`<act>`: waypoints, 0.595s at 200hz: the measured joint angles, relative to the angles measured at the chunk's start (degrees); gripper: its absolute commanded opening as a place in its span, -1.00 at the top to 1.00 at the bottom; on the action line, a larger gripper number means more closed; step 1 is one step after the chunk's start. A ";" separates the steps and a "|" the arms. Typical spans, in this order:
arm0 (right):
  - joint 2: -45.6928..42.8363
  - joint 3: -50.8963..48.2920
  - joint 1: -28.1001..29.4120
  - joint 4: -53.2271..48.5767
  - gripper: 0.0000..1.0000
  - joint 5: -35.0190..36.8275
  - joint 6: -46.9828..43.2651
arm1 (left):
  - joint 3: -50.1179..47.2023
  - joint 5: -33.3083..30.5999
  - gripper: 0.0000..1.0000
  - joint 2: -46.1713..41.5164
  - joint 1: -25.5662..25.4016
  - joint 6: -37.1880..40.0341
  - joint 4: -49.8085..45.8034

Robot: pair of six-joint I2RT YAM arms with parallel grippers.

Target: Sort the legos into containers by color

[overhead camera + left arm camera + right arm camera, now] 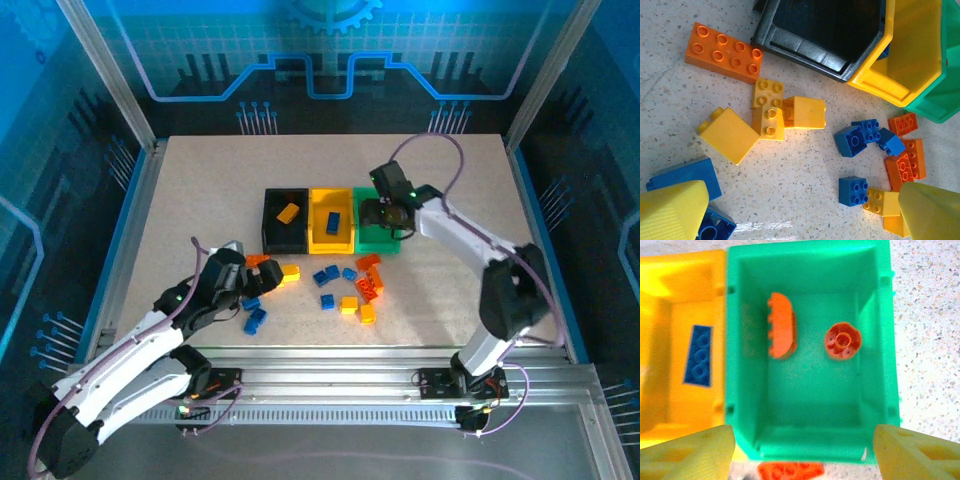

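Three containers stand in a row: black [268, 215], yellow [314, 232] and green [375, 243]. My right gripper [385, 215] hangs open over the green bin [810, 390], nothing between its fingers [687, 455]. Two orange-red pieces lie in that bin, a curved one [782, 325] and a round one [842, 340]. A blue brick [697, 355] lies in the yellow bin, and a yellow-orange brick [288, 212] in the black one. My left gripper [805, 215] is open above bare table among loose legos: an orange brick [725, 52], yellow bricks [730, 134] and blue bricks [853, 191].
Loose blue [327, 275], yellow [349, 305] and orange [370, 278] bricks are scattered in front of the bins. Three blue bricks [255, 320] lie by the left arm. An orange brick [790, 471] rests against the green bin's near wall. Metal frame posts border the table.
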 measured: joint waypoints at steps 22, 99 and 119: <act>-8.39 -7.32 2.73 1.31 -0.51 -0.94 0.98 | 0.00 0.07 -0.98 -0.02 0.09 0.83 0.02; -17.29 -30.67 19.12 2.36 -0.82 -1.64 8.83 | 1.70 0.63 -0.98 1.75 0.09 3.30 -1.18; -16.76 -33.11 22.64 3.23 -0.77 -1.46 10.84 | 1.62 0.61 -0.98 1.11 0.09 3.15 -1.09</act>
